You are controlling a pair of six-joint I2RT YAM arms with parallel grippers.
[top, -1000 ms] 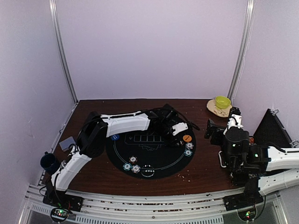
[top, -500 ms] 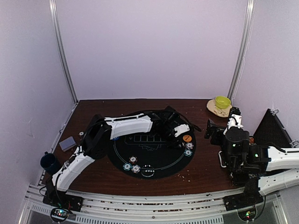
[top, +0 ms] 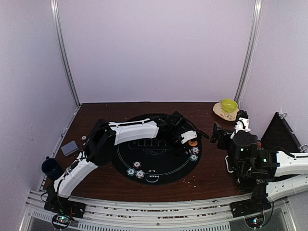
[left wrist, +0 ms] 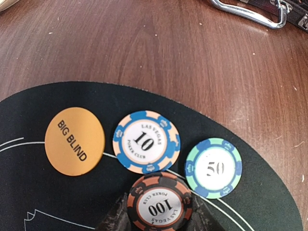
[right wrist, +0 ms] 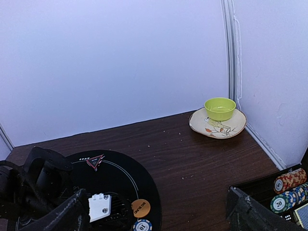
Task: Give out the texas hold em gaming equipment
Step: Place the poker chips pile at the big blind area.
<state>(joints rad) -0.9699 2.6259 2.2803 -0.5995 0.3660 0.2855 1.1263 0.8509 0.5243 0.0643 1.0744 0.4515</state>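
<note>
Orange-and-black 100 chip (left wrist: 159, 204): pinched by its rim in your left gripper (left wrist: 159, 219), over the black mat (left wrist: 29, 192), just beside the 10 chip (left wrist: 146, 142) and 50 chip (left wrist: 213, 168).
Placement: lay it flat beside them, no overlap, clear of the Big Blind button (left wrist: 74, 141).
Release: open only once it rests.
Right gripper (right wrist: 156, 214): wide open, empty.

100 chip (left wrist: 159, 206): showing orange-black stripes
10 chip (left wrist: 146, 142): showing blue-peach stripes
50 chip (left wrist: 213, 168): showing mint-blue stripes
button (left wrist: 74, 141): showing orange, black lettering
</note>
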